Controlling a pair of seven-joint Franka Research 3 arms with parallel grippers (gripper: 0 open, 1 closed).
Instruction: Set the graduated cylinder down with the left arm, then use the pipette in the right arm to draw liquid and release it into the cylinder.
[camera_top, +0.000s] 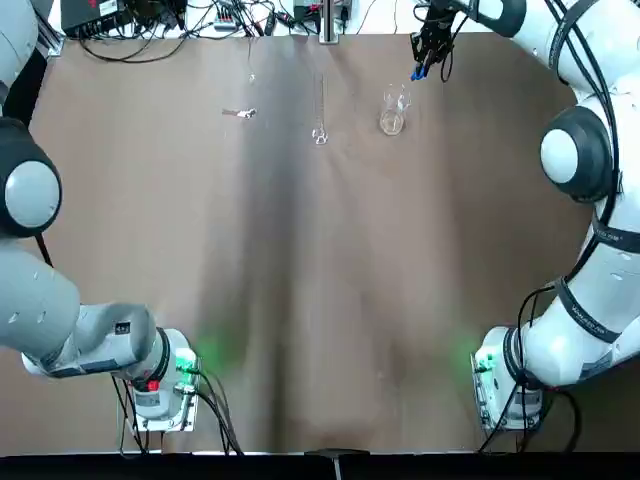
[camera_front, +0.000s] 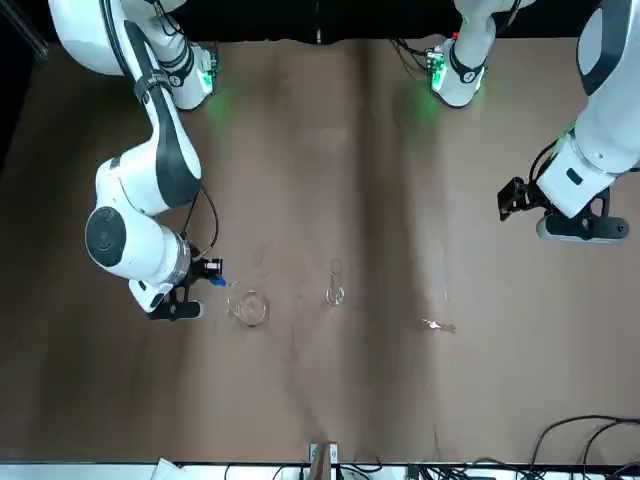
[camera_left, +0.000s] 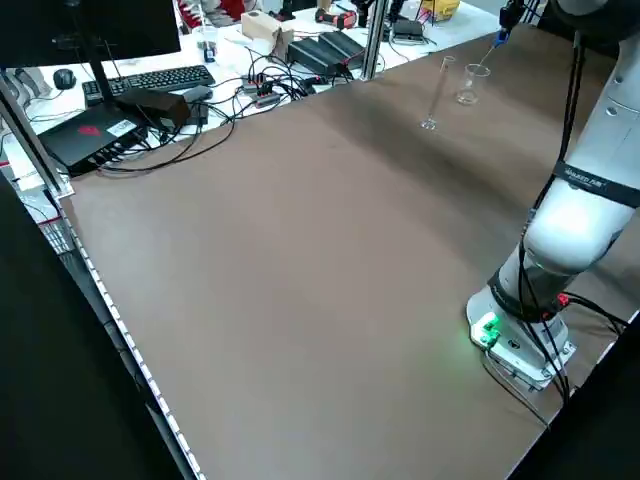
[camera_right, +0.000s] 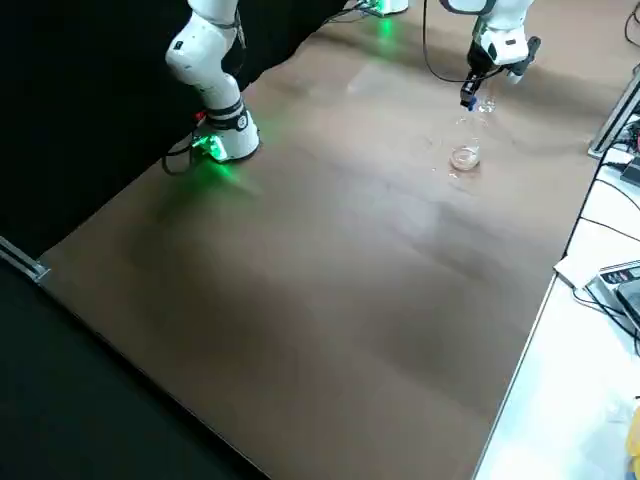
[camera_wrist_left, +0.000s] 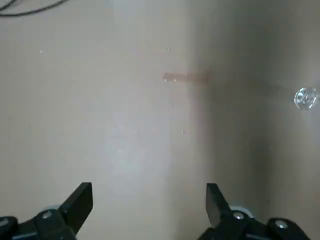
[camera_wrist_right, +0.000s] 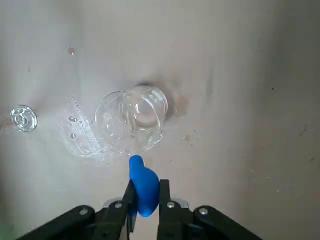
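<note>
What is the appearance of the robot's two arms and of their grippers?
Both arms are glossy white with dark grey joint covers, black cables and green lights at the base; the right arm also wears black straps. The left gripper and right gripper have black fingers with silver screws.

Between the graduated cylinder (camera_top: 320, 120) and the beaker (camera_top: 392, 112), a narrow gap is being left. Past the beaker, the way on the outer side is being blocked by the right gripper (camera_wrist_right: 147, 200). Beyond the far table edge, passage is being obstructed by cables (camera_left: 243, 98). Between the arm bases, a wide lane is being kept open.
</note>
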